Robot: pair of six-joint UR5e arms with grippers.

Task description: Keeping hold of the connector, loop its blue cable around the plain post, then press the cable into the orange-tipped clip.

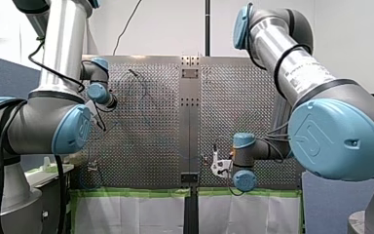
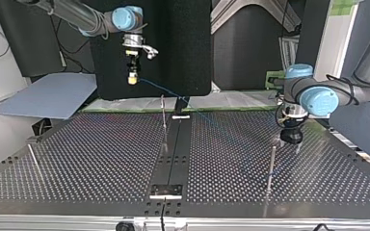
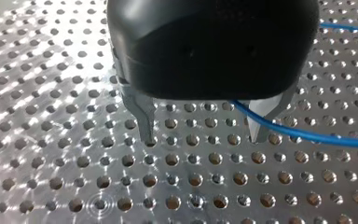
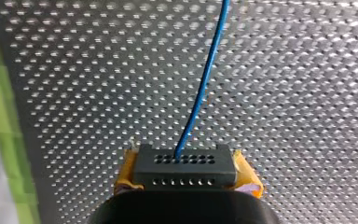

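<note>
No text reads clearly. Small grey print on my right arm (image 1: 303, 73) is illegible; its blue joint cap (image 1: 338, 139) bears an embossed logo.

Front view from behind, top view opposite, wrist views close over shared perforated table (image 2: 77, 159)
</note>
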